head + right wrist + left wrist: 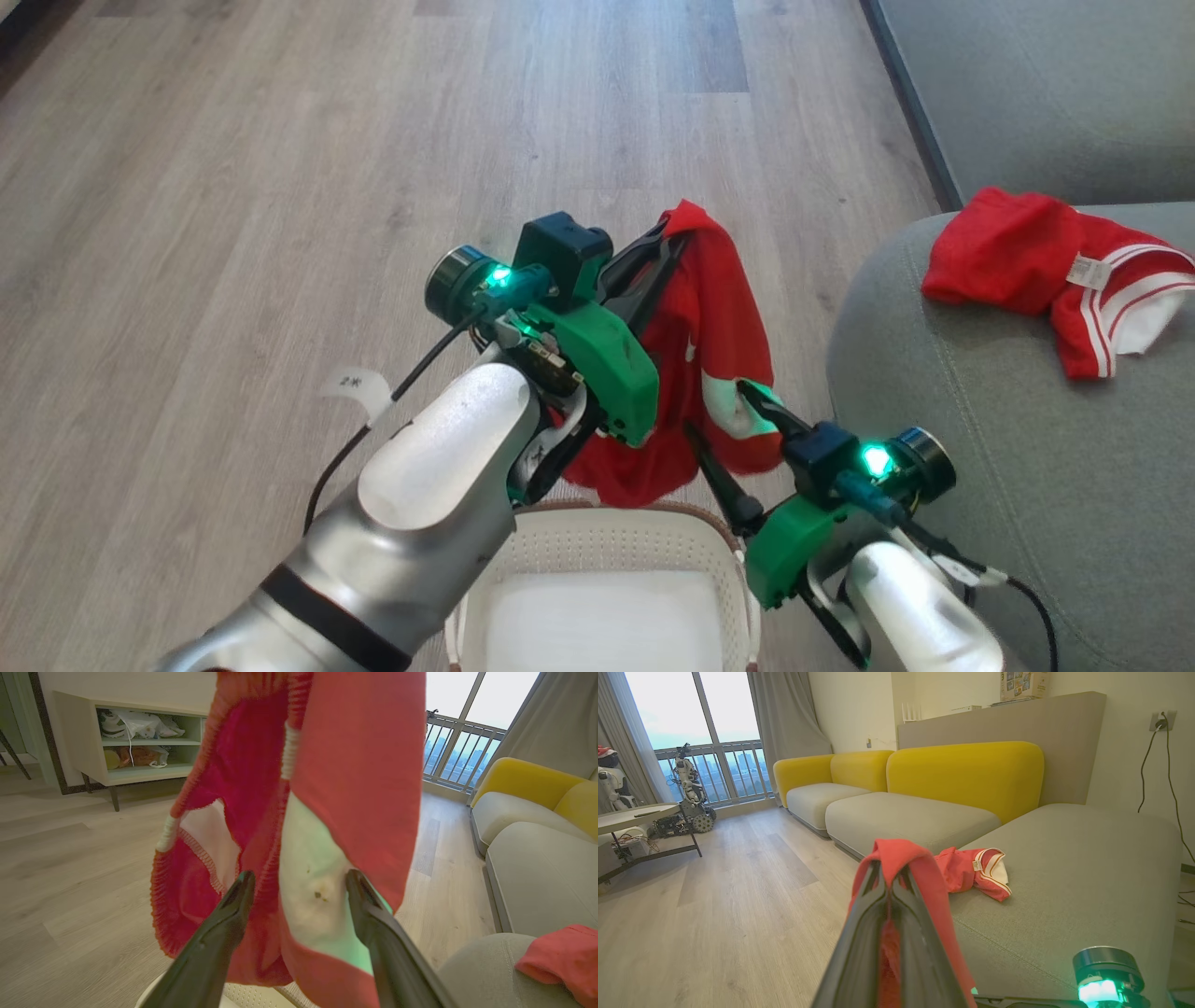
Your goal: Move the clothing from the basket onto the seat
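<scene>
the large grey-green upholstered fabric seat [1027, 448] lies to the robot's right, so the step in hand, as i judge it, is to close the right fingers on the hanging garment's white panel and pass the garment from the left hand to the right, then to swing it sideways, high enough that its hem passes over the seat's rounded edge, and to let go only once the cloth rests on the cushion, near the bright red garment with white stripes [1018, 252] and a small white label already lying there. the small rectangular cream plastic basket [607, 537] with perforated sides and a brown rim sits low between the arms and looks empty of red cloth, so this may be the last piece. the hanging garment [709, 317], bright red, thin, with white panels, dangles above the basket's far rim. the left fingers [873, 914] are pinched shut on its top fold, cloth draped over their tips. the right fingers [362, 893] stand wide apart, one on each side of the lower white panel, gripping nothing; whether they touch it i cannot tell.
</scene>
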Available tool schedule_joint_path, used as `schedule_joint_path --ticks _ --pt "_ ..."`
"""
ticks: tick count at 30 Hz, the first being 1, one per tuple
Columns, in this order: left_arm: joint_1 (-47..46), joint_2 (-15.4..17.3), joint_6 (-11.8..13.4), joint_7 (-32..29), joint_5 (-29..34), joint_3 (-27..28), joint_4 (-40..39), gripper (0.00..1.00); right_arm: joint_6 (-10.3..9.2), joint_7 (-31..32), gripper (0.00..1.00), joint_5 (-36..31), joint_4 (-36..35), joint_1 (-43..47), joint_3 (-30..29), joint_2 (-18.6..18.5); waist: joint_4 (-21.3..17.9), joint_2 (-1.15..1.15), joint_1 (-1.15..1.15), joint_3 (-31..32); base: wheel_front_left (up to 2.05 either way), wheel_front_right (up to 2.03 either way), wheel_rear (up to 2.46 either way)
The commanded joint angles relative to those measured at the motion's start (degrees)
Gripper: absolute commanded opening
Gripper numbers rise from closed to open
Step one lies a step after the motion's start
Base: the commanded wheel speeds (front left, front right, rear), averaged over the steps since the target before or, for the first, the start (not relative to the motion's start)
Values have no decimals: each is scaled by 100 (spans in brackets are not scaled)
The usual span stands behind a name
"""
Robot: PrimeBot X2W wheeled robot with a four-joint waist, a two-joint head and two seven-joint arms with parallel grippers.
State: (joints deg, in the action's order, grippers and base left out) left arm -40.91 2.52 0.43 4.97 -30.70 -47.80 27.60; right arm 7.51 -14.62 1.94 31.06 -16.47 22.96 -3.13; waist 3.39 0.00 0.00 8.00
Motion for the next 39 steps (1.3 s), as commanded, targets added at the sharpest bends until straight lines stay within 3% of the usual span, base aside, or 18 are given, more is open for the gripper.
schedule_joint_path --ticks 1,2,4,7,18,19,21,22,23,39 --pt "-401 40 26 58 -31 196 -215 0 -2 -38 100 20 -157 -353 68 25 14 0 0 4 0 0 0" --pt "-397 39 36 59 -48 176 -248 0 -2 -38 98 47 -133 -386 37 25 29 0 0 7 0 0 0" --pt "-389 38 57 61 -80 144 -303 0 -2 -38 38 71 -80 -443 2 25 52 0 0 11 0 0 0" --pt "-373 38 94 66 -125 115 -355 0 -2 -38 0 76 14 -524 -36 25 75 0 0 7 0 0 0" --pt "-215 90 221 151 -276 197 -150 0 -2 -38 0 296 -93 -592 -279 25 -23 0 0 -69 0 0 0" --pt "-195 102 227 185 -284 209 -125 7 -2 -38 0 311 -132 -598 -314 25 -48 0 0 -81 0 0 0" --pt "-142 120 253 269 -304 240 -70 47 -2 -38 0 304 -221 -618 -403 25 -100 0 0 -101 0 0 0" --pt "-110 125 264 316 -316 254 -45 86 -2 -38 0 300 -274 -629 -457 25 -128 0 0 -111 0 0 0" --pt "-76 133 275 367 -322 264 -24 100 -2 -38 0 285 -329 -640 -515 25 -162 0 0 -119 0 0 0" --pt "476 133 325 854 -416 252 311 100 -2 -38 0 -482 -1118 -743 -1656 -6 -949 0 0 -260 0 0 0"
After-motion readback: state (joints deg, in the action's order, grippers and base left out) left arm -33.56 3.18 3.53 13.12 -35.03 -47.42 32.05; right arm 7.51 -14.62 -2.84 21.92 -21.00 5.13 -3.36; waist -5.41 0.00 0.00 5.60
